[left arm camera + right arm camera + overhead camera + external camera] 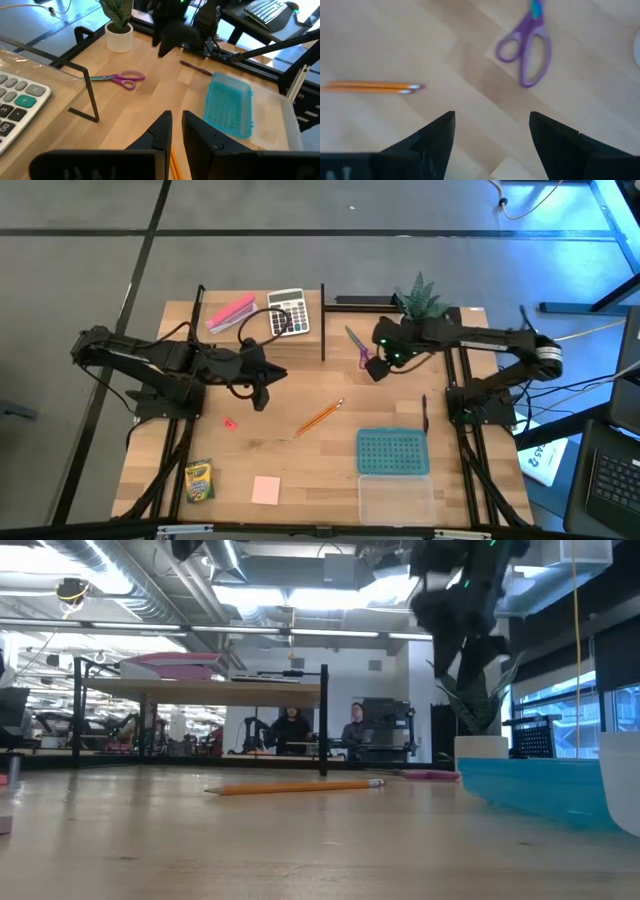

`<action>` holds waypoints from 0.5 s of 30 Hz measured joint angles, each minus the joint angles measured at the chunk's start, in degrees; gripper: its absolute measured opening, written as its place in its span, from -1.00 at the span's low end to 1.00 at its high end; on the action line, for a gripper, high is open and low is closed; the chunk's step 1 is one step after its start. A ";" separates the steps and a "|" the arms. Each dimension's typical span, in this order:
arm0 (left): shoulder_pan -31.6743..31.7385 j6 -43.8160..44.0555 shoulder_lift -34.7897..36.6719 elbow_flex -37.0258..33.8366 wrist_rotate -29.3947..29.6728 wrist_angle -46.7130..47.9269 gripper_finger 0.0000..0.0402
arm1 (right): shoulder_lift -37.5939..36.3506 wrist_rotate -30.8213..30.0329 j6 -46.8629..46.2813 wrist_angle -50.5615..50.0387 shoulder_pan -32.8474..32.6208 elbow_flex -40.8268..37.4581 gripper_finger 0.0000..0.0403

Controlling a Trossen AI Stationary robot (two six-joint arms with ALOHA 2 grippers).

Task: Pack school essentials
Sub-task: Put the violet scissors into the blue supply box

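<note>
Purple-handled scissors (356, 347) lie flat near the table's far edge; in the right wrist view the scissors (527, 50) are just ahead of my open right gripper (492, 117), which hovers above the wood beside them (375, 369). Two orange pencils lie side by side mid-table. My left gripper (263, 394) hangs over the table left of the pencils, its fingers almost together (176, 117), holding nothing. The tiny red piece (229, 422), the yellow-green crayon box (198, 480) and the pink notepad (266, 490) lie flat toward the near left.
An open teal case (393, 452) with its clear lid (396, 500) sits near right. The calculator (288, 312) and the pink stapler-like block (231, 313) lie at the far edge on a wooden shelf. A potted plant (420, 298) stands far right. A dark pen (424, 415) lies beside the case.
</note>
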State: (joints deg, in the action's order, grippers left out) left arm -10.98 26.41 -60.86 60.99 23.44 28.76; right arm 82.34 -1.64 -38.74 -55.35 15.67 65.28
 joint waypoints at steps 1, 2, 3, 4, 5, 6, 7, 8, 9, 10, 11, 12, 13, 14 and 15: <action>0.00 -0.01 -0.01 0.00 -0.03 -0.14 -0.81 | 1.45 -0.23 0.72 0.02 0.62 0.00 0.28; 0.00 -0.02 0.00 0.00 -0.17 -0.10 -0.81 | 2.90 -0.31 1.74 0.06 1.31 0.00 0.28; 0.00 -0.02 0.00 0.00 -0.32 -0.09 -0.81 | 4.29 -0.30 2.99 0.09 2.06 0.00 0.28; 0.00 -0.02 0.00 0.00 -0.37 -0.11 -0.81 | 5.54 -0.37 4.08 0.18 2.70 0.00 0.28; -0.01 -0.02 0.00 0.00 -0.39 -0.15 -0.81 | 6.79 -0.44 4.81 0.41 3.40 0.00 0.28; 0.00 -0.01 0.00 0.00 -0.40 -0.29 -0.81 | 7.99 -0.41 5.71 0.52 4.20 0.00 0.28; 0.00 0.02 0.00 0.00 -0.42 -0.59 -0.81 | 9.17 -0.37 6.26 0.52 4.91 0.00 0.28; 0.00 -0.01 0.00 0.00 -0.42 -1.05 -0.81 | 10.26 -0.35 7.11 0.53 5.65 0.00 0.28; 0.00 -0.04 0.00 0.00 -0.40 -1.49 -0.81 | 11.28 -0.33 7.71 0.55 6.39 0.00 0.28; 0.00 -0.04 0.00 0.00 -0.41 -1.60 -0.81 | 12.16 -0.34 8.30 0.57 7.16 0.00 0.28; 0.00 -0.04 0.00 0.00 -0.42 -1.56 -0.81 | 13.02 -0.31 9.08 0.63 7.90 0.00 0.28; 0.00 -0.04 0.00 0.00 -0.42 -1.54 -0.81 | 13.76 -0.29 9.40 0.95 8.65 -0.02 0.28; 0.00 -0.04 0.00 0.00 -0.42 -1.54 -0.81 | 14.46 -0.27 9.65 1.43 9.37 0.00 0.28; 0.00 -0.04 0.00 0.00 -0.42 -1.54 -0.81 | 15.10 -0.27 10.24 2.01 10.07 -0.02 0.28; 0.00 -0.04 0.00 0.00 -0.42 -1.52 -0.81 | 15.67 -0.25 10.57 2.59 10.70 -0.02 0.28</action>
State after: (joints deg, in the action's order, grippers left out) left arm -10.98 26.37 -60.86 60.99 23.03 27.23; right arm 98.00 -1.90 -28.17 -52.76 26.37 65.25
